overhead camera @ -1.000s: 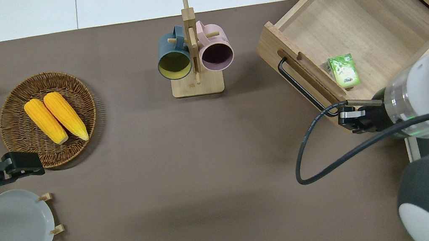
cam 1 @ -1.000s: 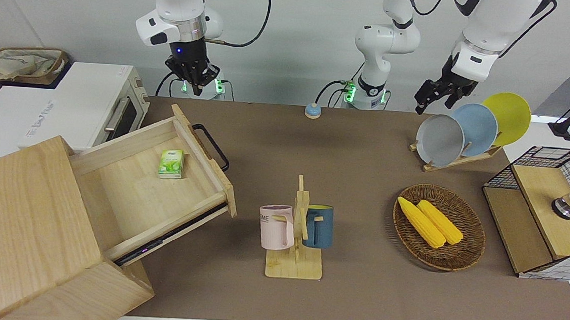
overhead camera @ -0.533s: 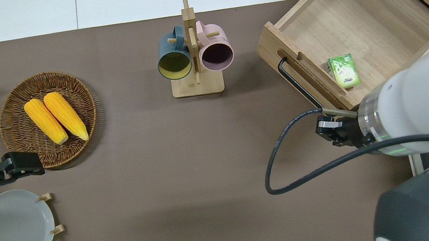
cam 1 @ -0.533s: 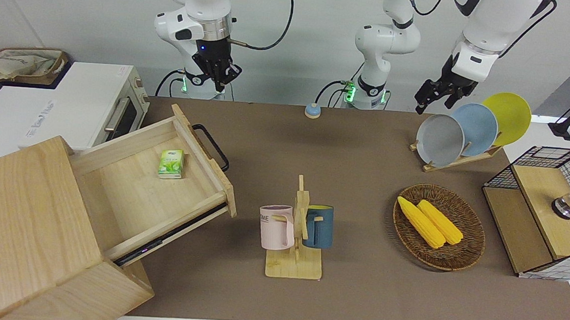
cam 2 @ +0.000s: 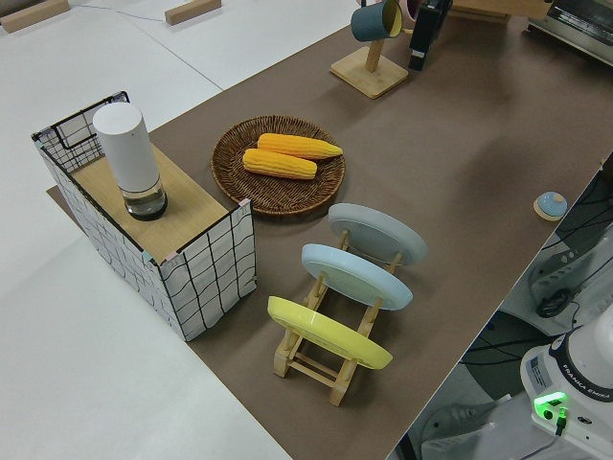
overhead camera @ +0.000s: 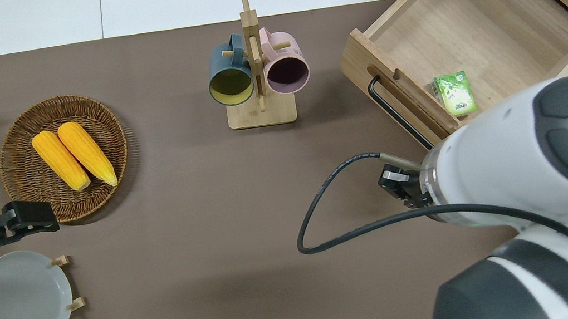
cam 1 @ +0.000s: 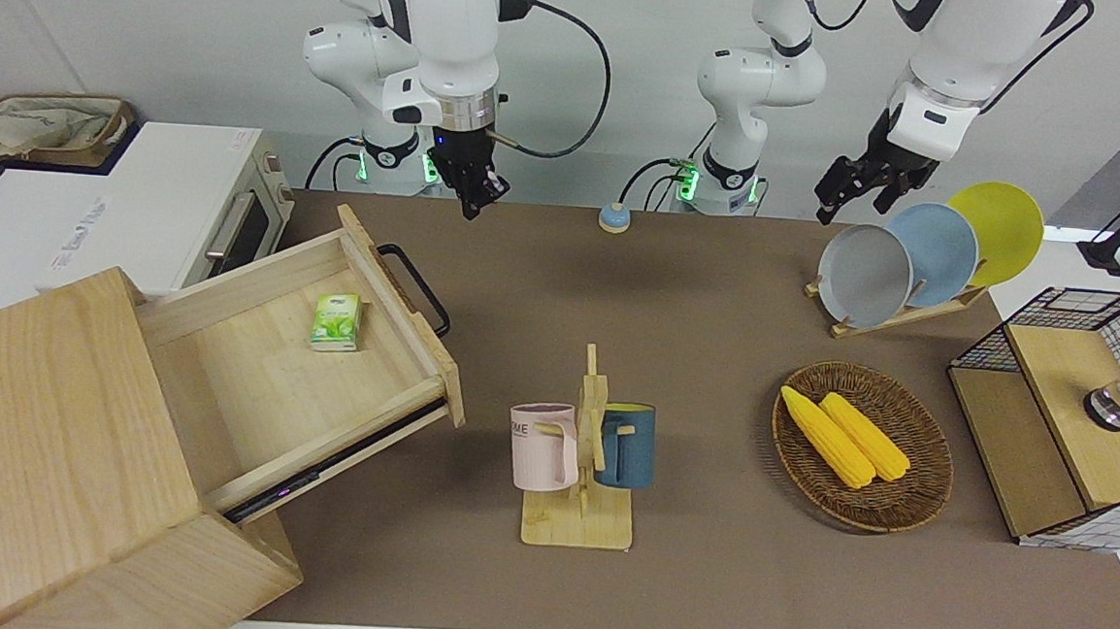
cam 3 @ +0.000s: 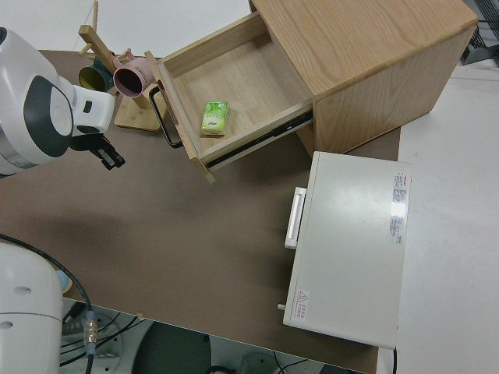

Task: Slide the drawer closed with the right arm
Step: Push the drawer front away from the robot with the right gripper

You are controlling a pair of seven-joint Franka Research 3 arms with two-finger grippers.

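Drawer [cam 1: 324, 358] is seen pulled fully out of the cabinet [cam 1: 46, 448] at the right arm's end of the desk [overhead camera: 184, 208], a green packet [overhead camera: 453, 93] lying inside. Right end effector [cam 1: 475, 197] is held over bare desk, facing the black bar handle [overhead camera: 395, 112], whose long axis runs diagonally. Fingers are shut. Left arm is parked.

The right arm [overhead camera: 541, 183] only partly hides its own jaws from overhead; the cabinet [cam 1: 47, 439] runs off the front view's edge.

Bright, even overhead light; soft shadows under mug rack [cam 1: 581, 462] & basket [cam 1: 863, 447]; all views sharp, no glare.
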